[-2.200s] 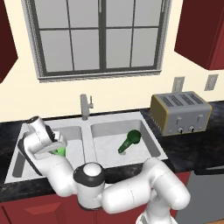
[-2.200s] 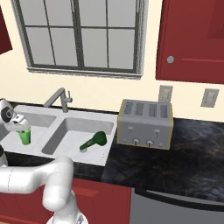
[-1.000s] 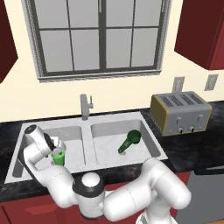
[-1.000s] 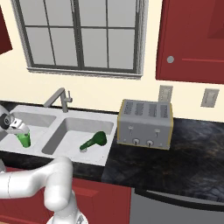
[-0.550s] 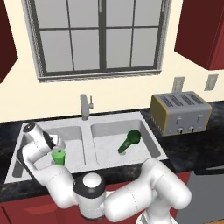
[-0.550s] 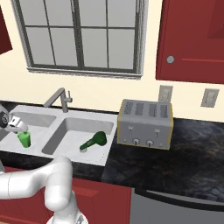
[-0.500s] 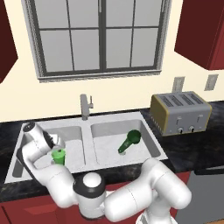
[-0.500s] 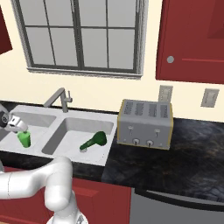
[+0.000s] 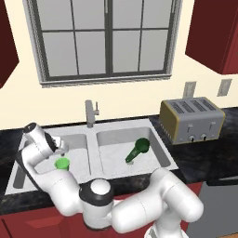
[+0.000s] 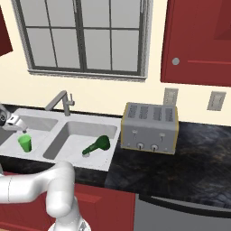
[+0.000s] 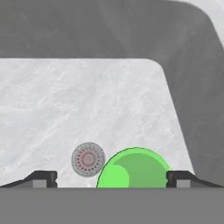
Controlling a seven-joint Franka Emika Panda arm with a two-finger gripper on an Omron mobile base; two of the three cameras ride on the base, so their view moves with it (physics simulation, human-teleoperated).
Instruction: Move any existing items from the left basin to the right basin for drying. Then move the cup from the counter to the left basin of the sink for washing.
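Gripper [image 11: 111,178] spread wide around light, rigid, likely slick cup [image 11: 133,168] in left basin [image 11: 65,105]; grasp across rim.

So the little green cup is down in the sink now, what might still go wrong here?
The gripper looks open, fingertips either side of the cup; lifting away could brush and tip it. The cup stands upright beside the drain in the left basin, so a nudge might roll it.
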